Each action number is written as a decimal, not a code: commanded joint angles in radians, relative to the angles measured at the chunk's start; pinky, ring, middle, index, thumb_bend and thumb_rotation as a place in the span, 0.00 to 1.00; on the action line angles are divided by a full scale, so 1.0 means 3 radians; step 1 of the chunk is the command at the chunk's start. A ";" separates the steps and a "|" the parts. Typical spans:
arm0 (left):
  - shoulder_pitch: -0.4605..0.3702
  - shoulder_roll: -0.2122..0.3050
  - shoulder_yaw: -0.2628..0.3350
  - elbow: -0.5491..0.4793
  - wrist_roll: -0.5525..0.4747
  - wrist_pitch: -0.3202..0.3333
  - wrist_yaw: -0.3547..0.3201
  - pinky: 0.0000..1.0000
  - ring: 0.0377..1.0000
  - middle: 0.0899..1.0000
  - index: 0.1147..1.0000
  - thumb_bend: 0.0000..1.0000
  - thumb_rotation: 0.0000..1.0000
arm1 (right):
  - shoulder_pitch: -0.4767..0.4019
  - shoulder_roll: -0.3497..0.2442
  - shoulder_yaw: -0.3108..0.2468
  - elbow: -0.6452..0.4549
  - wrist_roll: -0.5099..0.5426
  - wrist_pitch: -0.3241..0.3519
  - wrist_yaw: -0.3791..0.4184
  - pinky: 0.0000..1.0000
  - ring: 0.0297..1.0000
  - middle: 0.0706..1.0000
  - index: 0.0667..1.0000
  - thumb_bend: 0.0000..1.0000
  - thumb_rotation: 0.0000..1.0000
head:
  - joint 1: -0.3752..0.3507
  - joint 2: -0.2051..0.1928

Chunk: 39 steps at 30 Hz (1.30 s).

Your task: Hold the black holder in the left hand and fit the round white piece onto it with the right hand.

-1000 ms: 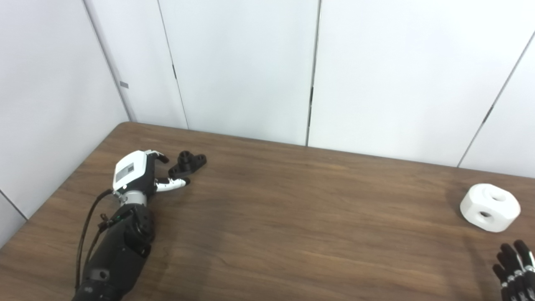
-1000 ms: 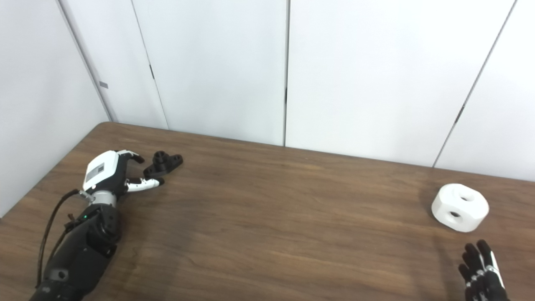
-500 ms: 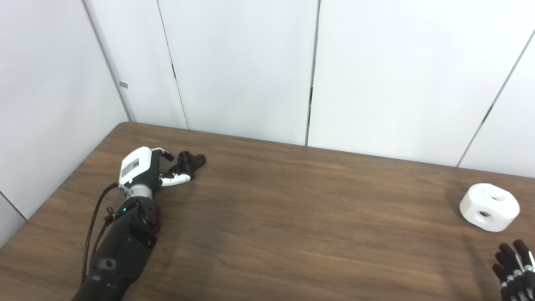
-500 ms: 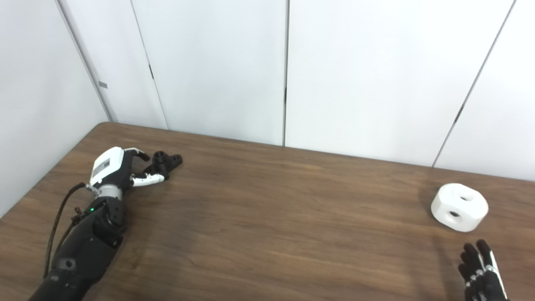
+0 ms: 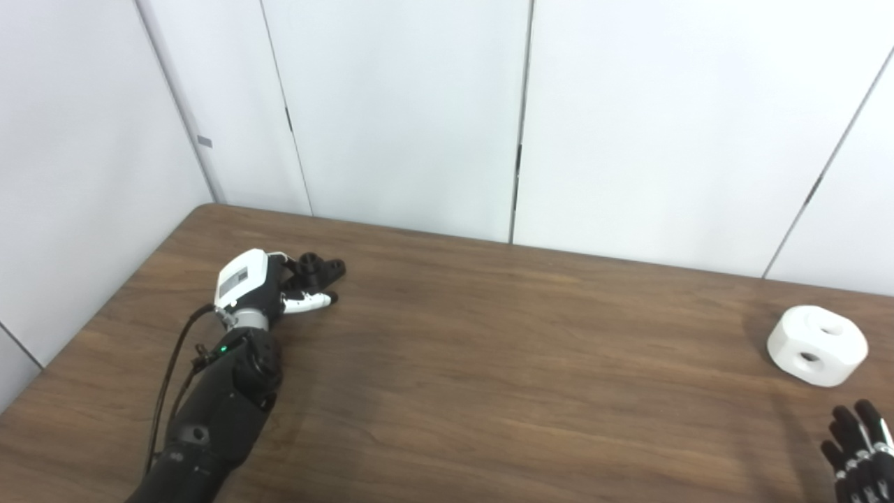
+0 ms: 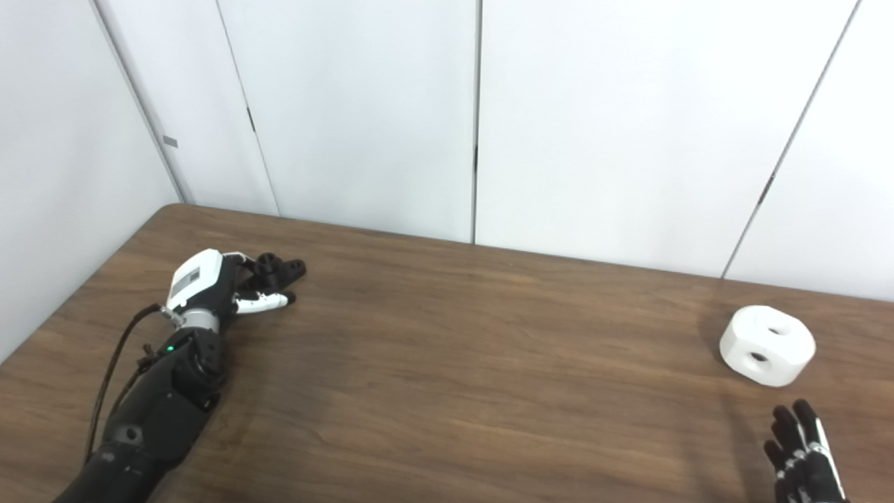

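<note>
A: In the left eye view, what is seen to have changed?

B: The left hand (image 5: 260,290) has been advanced over the last second until the black holder (image 5: 318,270) is reached. The fingers are curled about its near end, though it cannot be told whether a firm hold has been made. The holder lies on the bench (image 5: 489,363), unlifted. The grasp is judged to be only beginning.

A: And the shapes and materials?

B: The holder is matte black, with a short round boss and a flat lug pierced by a hole. The bench is dark wood grain, faintly glossy.

A: What is added by the right eye view?

B: The round white piece (image 6: 767,344) is shown far off at the bench's right: a chunky, smooth, faceted block with a hole in its top and another in its side. The right hand (image 6: 803,454) is held near it, apart, fingers spread, nothing gripped.
</note>
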 commanded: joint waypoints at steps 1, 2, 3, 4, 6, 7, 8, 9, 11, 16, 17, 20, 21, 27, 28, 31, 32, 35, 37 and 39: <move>-0.0159 0.0109 0.0025 -0.0031 0.0067 0.0035 0.0072 1.00 0.93 0.86 0.63 0.86 0.36 | 0.0178 0.0106 0.0050 0.0116 0.0039 -0.0035 0.0010 1.00 0.99 0.98 1.00 0.65 0.94 | 0.0005 0.0002; -0.0152 0.0109 0.0026 -0.0035 0.0066 0.0033 0.0078 1.00 0.93 0.85 0.63 0.85 0.35 | 0.0177 0.0107 0.0049 0.0117 0.0052 -0.0031 0.0013 1.00 0.99 0.97 1.00 0.65 0.94 | 0.0005 0.0002; -0.0145 0.0110 0.0027 -0.0037 0.0067 0.0029 0.0087 1.00 0.93 0.85 0.63 0.85 0.35 | 0.0177 0.0107 0.0049 0.0115 0.0066 -0.0027 0.0019 1.00 0.99 0.97 1.00 0.65 0.94 | 0.0005 0.0002; -0.0138 0.0111 0.0031 -0.0038 0.0064 0.0022 0.0095 1.00 0.93 0.85 0.62 0.85 0.34 | 0.0178 0.0108 0.0050 0.0107 0.0068 -0.0023 0.0019 1.00 0.99 0.97 1.00 0.65 0.94 | 0.0005 0.0002; -0.0129 0.0117 0.0035 -0.0037 0.0057 0.0008 0.0099 1.00 0.93 0.85 0.61 0.85 0.33 | 0.0176 0.0106 0.0053 0.0107 0.0061 -0.0035 0.0023 1.00 0.99 0.97 1.00 0.64 0.94 | 0.0005 0.0002; -0.0122 0.0118 0.0038 -0.0041 0.0053 -0.0005 0.0106 1.00 0.93 0.85 0.61 0.85 0.33 | 0.0177 0.0104 0.0053 0.0105 0.0064 -0.0031 0.0026 1.00 0.99 0.97 1.00 0.64 0.94 | 0.0006 0.0020; -0.0121 0.0121 0.0041 -0.0031 0.0049 -0.0016 0.0111 1.00 0.92 0.84 0.60 0.85 0.32 | 0.0178 0.0104 0.0051 0.0103 0.0067 -0.0028 0.0027 1.00 1.00 0.97 1.00 0.65 0.93 | 0.0006 0.0020; -0.0120 0.0124 0.0044 -0.0021 0.0044 -0.0022 0.0115 1.00 0.92 0.84 0.60 0.85 0.31 | 0.0178 0.0105 0.0049 0.0100 0.0072 -0.0020 0.0027 1.00 1.00 0.97 1.00 0.65 0.93 | 0.0006 0.0020; -0.0115 0.0130 0.0047 -0.0021 0.0044 -0.0018 0.0110 1.00 0.92 0.84 0.59 0.85 0.30 | 0.0182 0.0100 0.0048 0.0091 0.0081 -0.0005 0.0032 1.00 1.00 0.97 1.00 0.64 0.94 | 0.0006 0.0031; -0.0092 0.0142 0.0032 -0.0031 0.0083 -0.0009 0.0136 1.00 0.92 0.84 0.59 0.85 0.29 | 0.0193 0.0091 0.0045 0.0079 0.0093 -0.0038 0.0045 1.00 0.99 0.98 1.00 0.64 0.94 | 0.0019 0.0056; -0.0088 0.0146 0.0026 -0.0028 0.0091 -0.0009 0.0141 1.00 0.92 0.83 0.58 0.85 0.29 | 0.0195 0.0087 0.0044 0.0073 0.0095 -0.0034 0.0046 1.00 0.98 0.98 1.00 0.65 0.93 | 0.0021 0.0063; -0.0081 0.0149 0.0015 -0.0001 0.0116 -0.0019 0.0194 1.00 0.91 0.83 0.57 0.84 0.29 | 0.0194 0.0085 0.0038 0.0071 0.0100 -0.0036 0.0044 1.00 0.98 0.98 1.00 0.65 0.92 | 0.0022 0.0066; -0.0079 0.0148 0.0014 0.0011 0.0119 -0.0027 0.0213 1.00 0.91 0.82 0.57 0.83 0.29 | 0.0193 0.0084 0.0036 0.0071 0.0108 -0.0036 0.0046 1.00 0.98 0.98 1.00 0.65 0.92 | 0.0025 0.0070; -0.0071 0.0134 0.0028 0.0083 0.0083 -0.0126 0.0331 1.00 0.90 0.80 0.53 0.82 0.23 | 0.0193 0.0074 0.0028 0.0070 0.0128 -0.0027 0.0048 1.00 0.99 0.98 1.00 0.66 0.91 | 0.0027 0.0084; -0.0071 0.0125 0.0039 0.0087 0.0072 -0.0133 0.0350 1.00 0.89 0.79 0.51 0.81 0.21 | 0.0194 0.0072 0.0028 0.0064 0.0125 -0.0023 0.0045 1.00 0.99 0.97 1.00 0.65 0.91 | 0.0027 0.0084; -0.0071 0.0101 0.0050 0.0092 0.0071 -0.0121 0.0386 1.00 0.86 0.73 0.43 0.55 0.09 | 0.0202 0.0072 0.0026 0.0041 0.0119 0.0000 0.0030 1.00 0.99 0.97 1.00 0.66 0.91 | 0.0028 0.0085; -0.0072 0.0098 0.0049 0.0098 0.0069 -0.0129 0.0398 1.00 0.84 0.71 0.42 0.54 0.08 | 0.0204 0.0074 0.0026 0.0036 0.0112 0.0003 0.0024 1.00 1.00 0.96 1.00 0.67 0.91 | 0.0028 0.0085; -0.0066 0.0090 0.0047 0.0066 0.0057 -0.0130 0.0388 0.98 0.81 0.68 0.42 0.52 0.07 | 0.0207 0.0070 0.0026 0.0035 0.0130 -0.0005 0.0036 1.00 1.00 0.96 1.00 0.66 0.91 | 0.0031 0.0099; -0.0058 0.0086 0.0052 0.0046 0.0039 -0.0164 0.0387 0.97 0.80 0.67 0.42 0.52 0.06 | 0.0206 0.0067 0.0022 0.0041 0.0151 -0.0025 0.0049 1.00 1.00 0.97 1.00 0.64 0.91 | 0.0030 0.0102; -0.0054 0.0085 0.0051 0.0026 0.0027 -0.0171 0.0361 0.96 0.80 0.67 0.42 0.52 0.06 | 0.0204 0.0066 0.0020 0.0040 0.0161 -0.0023 0.0049 1.00 0.99 0.97 1.00 0.63 0.91 | 0.0027 0.0103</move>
